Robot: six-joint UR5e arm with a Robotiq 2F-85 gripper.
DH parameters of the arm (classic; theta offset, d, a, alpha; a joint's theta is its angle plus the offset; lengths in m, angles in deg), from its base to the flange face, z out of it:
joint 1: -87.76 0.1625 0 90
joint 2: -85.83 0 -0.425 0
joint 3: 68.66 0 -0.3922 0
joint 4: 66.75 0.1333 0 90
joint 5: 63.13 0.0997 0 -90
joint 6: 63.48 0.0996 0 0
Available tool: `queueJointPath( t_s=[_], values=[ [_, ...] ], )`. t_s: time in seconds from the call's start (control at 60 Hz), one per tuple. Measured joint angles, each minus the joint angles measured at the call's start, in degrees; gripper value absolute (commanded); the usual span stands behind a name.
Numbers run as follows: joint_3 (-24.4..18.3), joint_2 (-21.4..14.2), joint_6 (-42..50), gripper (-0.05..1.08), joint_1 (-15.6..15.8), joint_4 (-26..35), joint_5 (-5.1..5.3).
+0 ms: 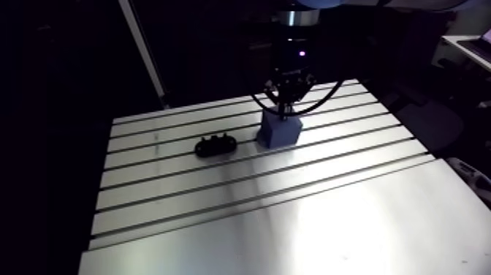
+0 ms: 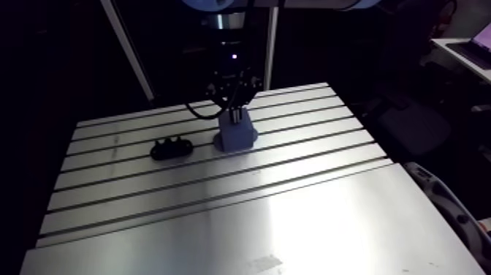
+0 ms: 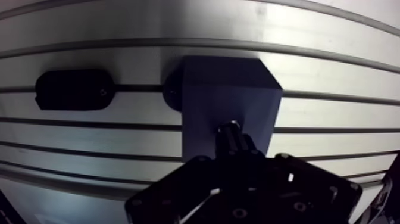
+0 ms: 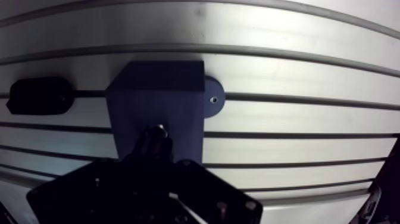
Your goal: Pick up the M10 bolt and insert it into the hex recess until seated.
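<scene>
A blue block (image 1: 279, 132) stands on the slotted table (image 1: 292, 219) near its far side. In the arm view my gripper (image 1: 286, 102) comes straight down onto the block's top. In the wrist view the gripper (image 3: 232, 156) is shut on a dark bolt (image 3: 230, 136), which sticks out from between the fingers. The bolt's end lies over the middle of the block's top face (image 4: 158, 101). The bolt and gripper hide the recess. I cannot tell whether the bolt has entered the block.
A black oval holder (image 1: 215, 146) lies on the table a short way beside the block, across one slot. The block has a round foot flange with a screw hole (image 4: 213, 98). Bare table stretches toward the near edge.
</scene>
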Motion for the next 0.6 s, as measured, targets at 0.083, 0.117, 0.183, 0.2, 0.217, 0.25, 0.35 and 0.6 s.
queueJointPath(
  t_s=[0.083,0.117,0.183,0.2,0.217,0.25,0.35,0.6],
  values=[
    [-0.11,0.0,0.01,1.07,0.0,0.03,0.07],
    [-0.21,-0.07,0.0,1.07,0.01,0.04,0.11],
    [-0.43,-0.3,0.01,1.07,0.04,0.17,0.14],
    [-0.54,-0.44,0.01,1.07,0.07,0.22,0.15],
    [-0.58,-0.52,0.0,1.07,0.08,0.26,0.15],
    [-0.64,-0.68,0.01,1.07,0.11,0.36,0.15],
    [-0.81,-1.12,0.01,1.07,0.18,0.58,0.15],
    [-1.0,-2.58,0.0,1.07,0.27,1.16,0.1]
  ],
)
